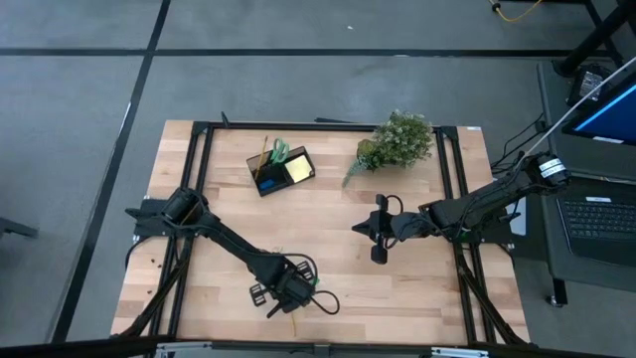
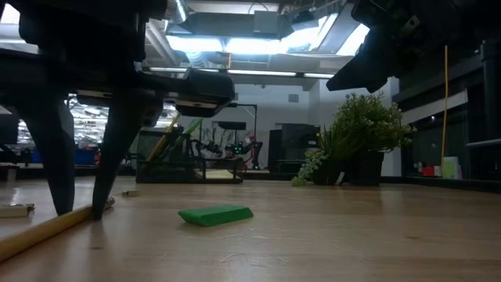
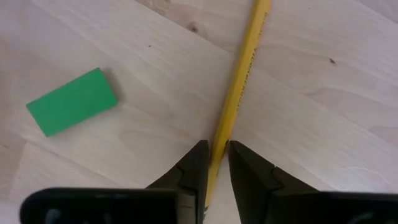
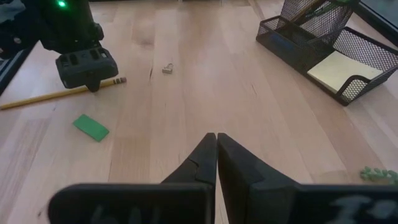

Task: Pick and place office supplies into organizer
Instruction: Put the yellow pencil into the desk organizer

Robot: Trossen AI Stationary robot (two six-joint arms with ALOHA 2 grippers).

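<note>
while we look down in the high view, our left gripper (image 1: 288,290) sits low centre of the frame and the organizer (image 1: 280,168) upper centre, already holding a sticky-note pad (image 1: 297,171). in the low view, the green block (image 2: 215,215) lies loose at lower centre. in the left wrist view, our fingers (image 3: 194,171) pinch the yellow pencil (image 3: 239,81), not yet lifted. in the right wrist view, the right gripper (image 4: 216,158) hovers closed and empty at lower centre. pencil and block remain, we judge.
</note>
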